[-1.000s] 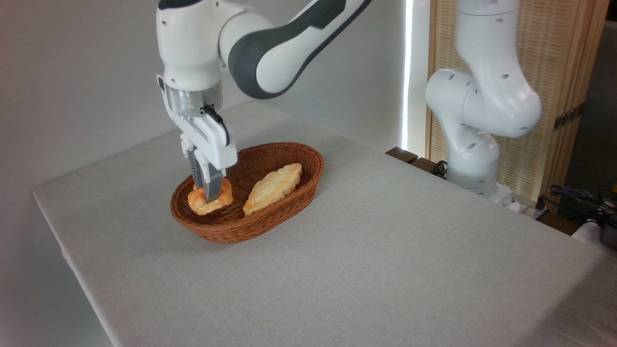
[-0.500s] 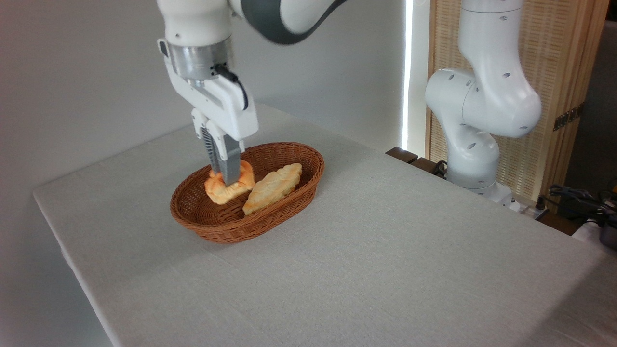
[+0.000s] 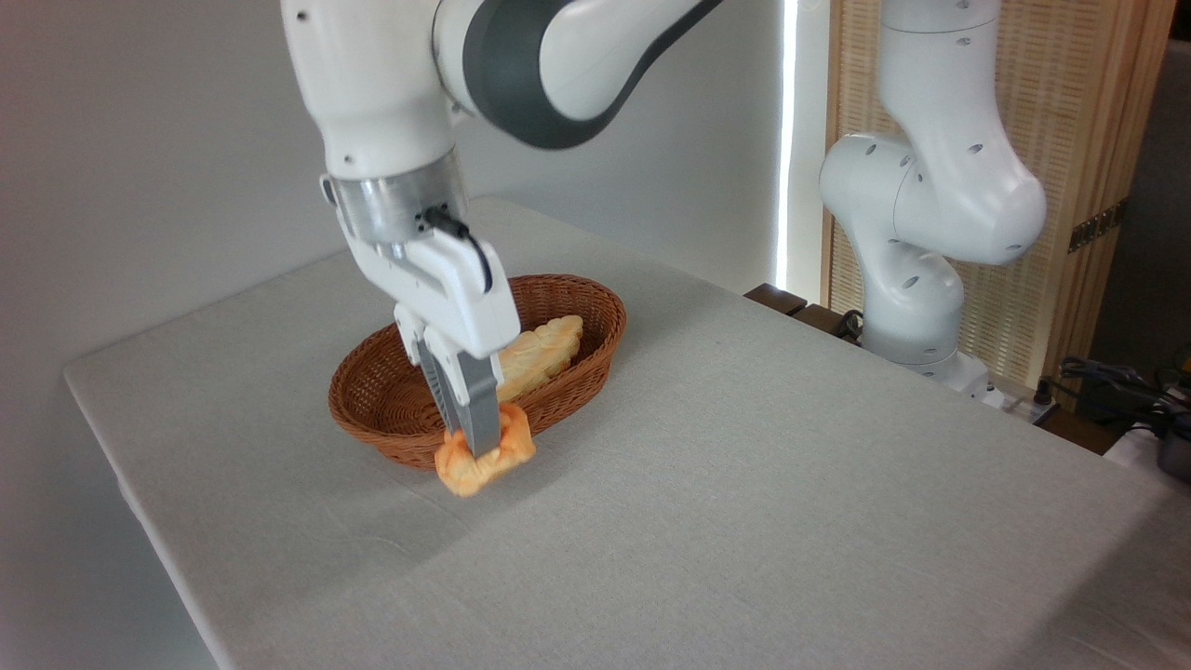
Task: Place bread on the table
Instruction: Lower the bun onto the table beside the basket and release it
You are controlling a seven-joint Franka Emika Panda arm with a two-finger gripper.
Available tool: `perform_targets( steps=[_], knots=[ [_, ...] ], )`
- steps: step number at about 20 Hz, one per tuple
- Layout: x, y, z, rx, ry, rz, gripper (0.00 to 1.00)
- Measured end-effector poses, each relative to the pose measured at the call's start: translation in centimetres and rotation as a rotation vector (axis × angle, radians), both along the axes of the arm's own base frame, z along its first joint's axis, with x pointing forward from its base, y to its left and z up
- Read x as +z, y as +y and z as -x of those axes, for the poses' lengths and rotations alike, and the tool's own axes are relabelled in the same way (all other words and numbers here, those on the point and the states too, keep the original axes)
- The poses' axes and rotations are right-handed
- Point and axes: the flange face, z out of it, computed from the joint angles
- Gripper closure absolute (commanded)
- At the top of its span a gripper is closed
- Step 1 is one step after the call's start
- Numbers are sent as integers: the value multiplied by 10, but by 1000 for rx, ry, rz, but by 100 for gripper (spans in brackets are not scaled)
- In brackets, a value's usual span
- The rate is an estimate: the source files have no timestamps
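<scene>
The bread (image 3: 485, 459) has left the basket (image 3: 569, 298) (fingers (image 3: 476, 428) pinching it).

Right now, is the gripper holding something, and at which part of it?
Yes. The gripper holds the bun, its fingers pinching the bun's top middle, in front of the basket.

No readable text anywhere in the frame.

The arm (image 3: 484, 84) across the top of the frame, the bread (image 3: 484, 456) at centre, the basket (image 3: 391, 409) behind it and the bench (image 3: 744, 484) bear no letters, numbers, brands or signs; a small dark plate (image 3: 1098, 226) on the wooden screen at the right edge is too small to read.
</scene>
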Motion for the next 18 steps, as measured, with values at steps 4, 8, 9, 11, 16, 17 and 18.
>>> perform_targets(
  steps=[4,8,9,11,16,17,18],
  knots=[
    [-11,6,-3,-21,8,-73,0],
    [-18,7,-1,0,14,-126,0],
    [-19,6,-1,2,15,-128,0],
    [-22,3,0,1,20,-130,0],
    [-24,1,1,-4,24,-132,0],
    [-24,1,1,-4,24,-132,0],
    [-24,1,1,-5,23,-133,0]
  ],
)
